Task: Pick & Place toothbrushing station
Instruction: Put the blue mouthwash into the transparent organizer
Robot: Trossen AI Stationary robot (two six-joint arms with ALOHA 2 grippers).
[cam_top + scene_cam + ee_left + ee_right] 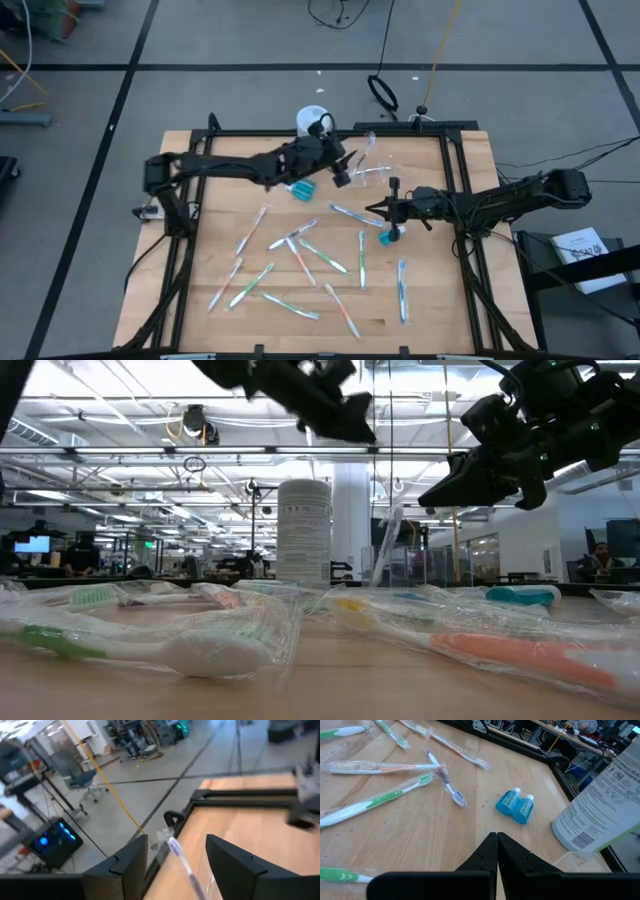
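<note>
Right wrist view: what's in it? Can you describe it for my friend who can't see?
The right gripper, fingers shut, hangs over a wooden table. Ahead lie two small blue tubes side by side, and scattered wrapped toothbrushes.

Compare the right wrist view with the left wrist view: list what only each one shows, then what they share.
Only the right wrist view: the right gripper with jaws shut, two small blue tubes lying side by side, several wrapped toothbrushes and a white labelled container.
Only the left wrist view: the left gripper with jaws open, a wrapped toothbrush between them, and the room floor beyond.
Both: the wooden table and its black frame.
</note>
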